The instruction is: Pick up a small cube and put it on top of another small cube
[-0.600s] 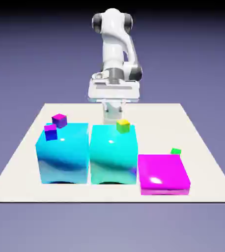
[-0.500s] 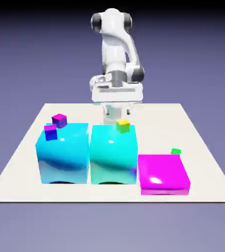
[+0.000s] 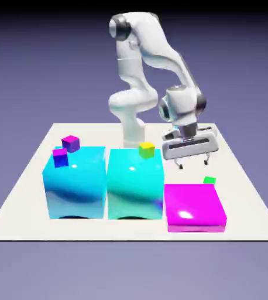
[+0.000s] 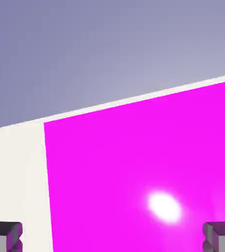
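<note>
The gripper [image 3: 193,164] hangs above the worktop [image 3: 25,205], toward its edge at the exterior view's right, with its two fingers spread wide apart; in the hand view the fingertips [image 4: 220,238] stand at the bottom left and bottom right. Near below it in the exterior view is the small green cube [image 3: 209,180], just beside the far edge of the magenta slab [image 3: 193,205], close to that slab's far right corner and partly hidden by it. The slab lies flat toward the worktop's near right corner, and in the hand view its bright top fills much of the space, with a white shine on it and the worktop's slanting edge beyond. Next outward, to the exterior view's left of the slab, stands a big cyan block [image 3: 135,187], near the middle of the worktop's near edge. The yellow cube [image 3: 147,150] shows at this block's far edge, toward its far right corner; whether it rests on the block or behind it I cannot tell. A second big block, bluer [image 3: 76,187], stands just beside the first, toward the worktop's near left corner. The blue-purple cube [image 3: 60,157] overlaps its far left corner in the exterior view, and the dark purple cube [image 3: 71,143] shows just past its far edge
</note>
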Motion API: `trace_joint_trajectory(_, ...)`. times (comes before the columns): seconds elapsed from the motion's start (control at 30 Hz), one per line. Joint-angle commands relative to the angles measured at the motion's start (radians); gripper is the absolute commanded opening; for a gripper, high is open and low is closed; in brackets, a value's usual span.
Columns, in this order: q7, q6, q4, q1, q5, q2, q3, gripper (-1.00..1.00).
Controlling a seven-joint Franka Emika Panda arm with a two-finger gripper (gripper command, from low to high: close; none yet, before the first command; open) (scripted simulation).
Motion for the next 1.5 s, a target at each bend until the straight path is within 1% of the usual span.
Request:
trace_joint_trajectory(0.0, 0.029, -0.012, 0.006, 0.037, 0.016, 0.023, -0.006, 0.00)
trace_joint_trajectory(0.37, 0.342, -0.144, 0.071, 0.427, 0.193, 0.271, -0.074, 0.00)
trace_joint_trajectory(0.4, 0.342, -0.144, 0.071, 0.427, 0.193, 0.271, -0.074, 0.00)
trace_joint_trajectory(0.6, 0.168, 0.007, 0.126, 0.343, 0.414, 0.488, 0.076, 0.00)
trace_joint_trajectory(0.63, 0.166, 0.008, 0.127, 0.342, 0.416, 0.490, 0.077, 0.00)
trace_joint_trajectory(0.67, 0.166, 0.008, 0.127, 0.342, 0.416, 0.490, 0.077, -1.00)
trace_joint_trajectory(0.7, 0.166, 0.008, 0.127, 0.342, 0.416, 0.490, 0.077, -1.00)
trace_joint_trajectory(0.9, 0.341, -0.143, 0.072, 0.426, 0.195, 0.273, -0.072, -1.00)
trace_joint_trajectory(1.47, -0.117, -0.665, 0.092, -0.187, -0.058, -0.174, 0.086, -1.00)
